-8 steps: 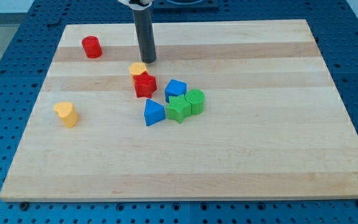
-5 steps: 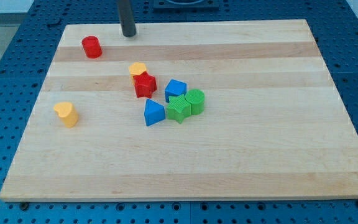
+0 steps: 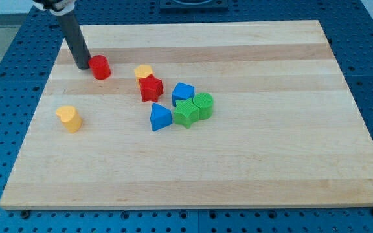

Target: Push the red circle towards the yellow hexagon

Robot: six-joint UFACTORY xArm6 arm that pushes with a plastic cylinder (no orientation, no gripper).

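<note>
The red circle (image 3: 100,66) stands on the wooden board (image 3: 251,155) at the view's upper left. My tip (image 3: 83,66) is right at its left side, touching it or nearly so. The yellow hexagon (image 3: 144,71) lies to the right of the red circle, a short gap away, and rests against the top of a red star block (image 3: 151,88).
A yellow heart block (image 3: 69,118) sits at the view's left. A blue block (image 3: 182,92), a blue triangular block (image 3: 160,117), a green star block (image 3: 186,113) and a green round block (image 3: 203,105) cluster near the middle.
My tip went from beside the yellow hexagon up to the board's top edge, then down to the red circle's left. The red circle has shifted down and slightly right.
</note>
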